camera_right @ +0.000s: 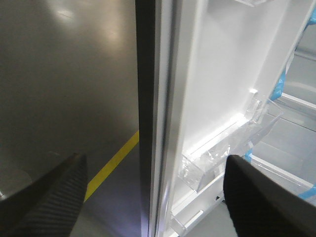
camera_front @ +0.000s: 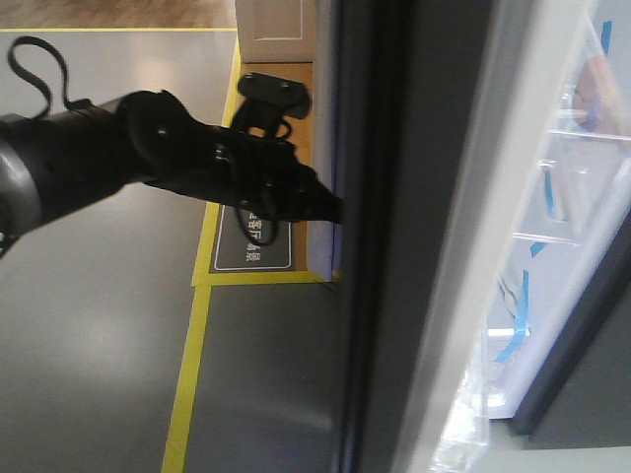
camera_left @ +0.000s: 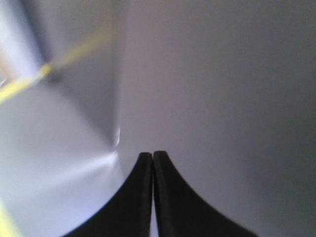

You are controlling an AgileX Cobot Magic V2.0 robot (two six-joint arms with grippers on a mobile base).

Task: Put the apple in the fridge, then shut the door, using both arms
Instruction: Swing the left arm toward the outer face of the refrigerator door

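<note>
A: Left gripper (camera_left: 151,157)?
B: Fingers pressed together, holding nothing. Just right of the yellow floor tape (camera_front: 187,374), tip at the door's (camera_front: 414,246) dark outer face.
A: Right gripper (camera_right: 155,160)?
B: Spread wide, holding nothing, door edge in line between the fingers. Door ajar: clear bin (camera_right: 222,158) on its white lining, fridge (camera_right: 296,128) shelves beyond.

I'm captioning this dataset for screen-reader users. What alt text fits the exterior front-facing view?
The black left gripper, shut, reaches from the left with its tip at the dark grey outer face of the door, which stands ajar. At right show the white inside of the fridge and blue tape strips.
</note>
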